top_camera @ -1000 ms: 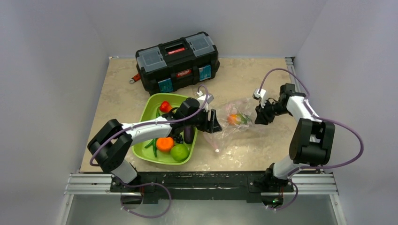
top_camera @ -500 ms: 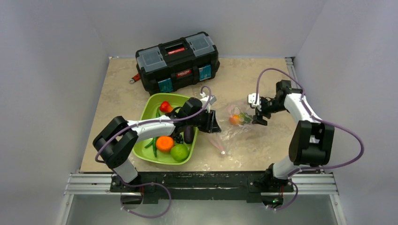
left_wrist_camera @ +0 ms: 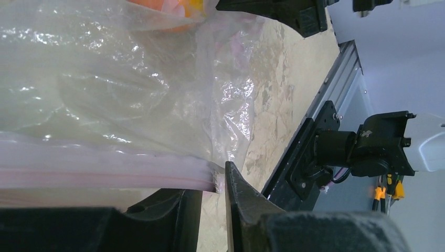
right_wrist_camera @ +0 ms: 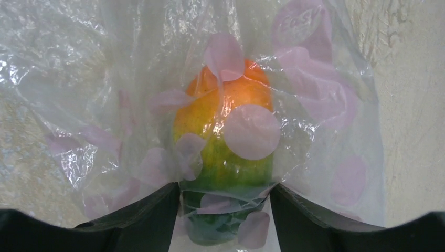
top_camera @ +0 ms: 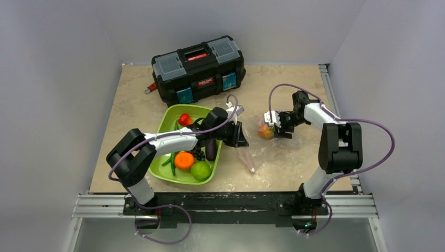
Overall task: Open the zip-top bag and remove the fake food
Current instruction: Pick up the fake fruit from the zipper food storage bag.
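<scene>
Zip-top bag (top_camera: pixel 262 152) lies on the table (top_camera: pixel 136 105) beside the green tray (top_camera: pixel 173 116), with a mango (right_wrist_camera: pixel 225 142) inside; the tray holds the other toy produce (top_camera: pixel 184 160). Left claw (left_wrist_camera: pixel 214 184) pinches the pink zip strip (left_wrist_camera: pixel 105 176). Right claw (right_wrist_camera: pixel 225 210) is closing around the mango through the plastic, further left than a second ago.

Left arm (top_camera: pixel 168 142) and right arm (top_camera: pixel 340 148) have white links, black joints, black jaws and purple cables
</scene>
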Available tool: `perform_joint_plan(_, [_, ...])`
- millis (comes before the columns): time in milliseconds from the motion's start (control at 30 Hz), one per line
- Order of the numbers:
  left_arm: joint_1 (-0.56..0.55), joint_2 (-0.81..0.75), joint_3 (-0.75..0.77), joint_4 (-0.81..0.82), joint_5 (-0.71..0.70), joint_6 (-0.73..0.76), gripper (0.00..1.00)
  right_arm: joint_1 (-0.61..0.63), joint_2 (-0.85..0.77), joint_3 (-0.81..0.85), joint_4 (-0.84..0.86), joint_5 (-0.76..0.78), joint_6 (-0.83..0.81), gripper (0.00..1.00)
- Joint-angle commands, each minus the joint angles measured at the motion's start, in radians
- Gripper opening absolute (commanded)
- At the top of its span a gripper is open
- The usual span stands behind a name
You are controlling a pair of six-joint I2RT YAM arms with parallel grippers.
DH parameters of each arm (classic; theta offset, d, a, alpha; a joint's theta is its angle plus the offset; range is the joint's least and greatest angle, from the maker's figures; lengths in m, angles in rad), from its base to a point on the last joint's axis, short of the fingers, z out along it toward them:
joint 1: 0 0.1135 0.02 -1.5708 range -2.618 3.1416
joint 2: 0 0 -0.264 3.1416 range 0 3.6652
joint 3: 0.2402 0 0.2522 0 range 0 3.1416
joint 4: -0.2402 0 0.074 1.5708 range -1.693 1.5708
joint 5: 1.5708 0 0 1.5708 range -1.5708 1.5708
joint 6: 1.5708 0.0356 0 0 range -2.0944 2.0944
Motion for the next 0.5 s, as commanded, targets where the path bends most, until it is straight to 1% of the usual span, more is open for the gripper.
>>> perform_joint_plan(0, [0.009,0.020,0.046,0.024,0.022,-0.006,0.20,0.028,0.020,-0.020,0.051,0.057,0.021,0.61])
perform_joint_plan(100, [0.008,0.027,0.054,0.022,0.025,-0.006,0.19,0.042,0.047,-0.021,0.050,0.069,0.041,0.50])
perform_joint_plan(167, [0.008,0.031,0.057,0.020,0.027,-0.006,0.19,0.050,0.053,-0.030,0.051,0.072,0.045,0.47])
perform_joint_plan(233, [0.009,0.034,0.058,0.020,0.029,-0.006,0.17,0.055,0.043,-0.045,0.048,0.058,0.042,0.47])
perform_joint_plan(367, [0.009,0.039,0.046,0.054,0.042,-0.008,0.17,0.059,0.020,-0.052,-0.021,-0.003,-0.009,0.45])
perform_joint_plan(433, [0.008,0.028,0.023,0.122,0.075,-0.003,0.18,0.060,0.011,-0.050,-0.031,-0.011,-0.005,0.40])
perform_joint_plan(467, [0.008,0.017,0.007,0.156,0.091,0.002,0.19,0.060,0.012,-0.041,-0.042,-0.010,-0.005,0.34])
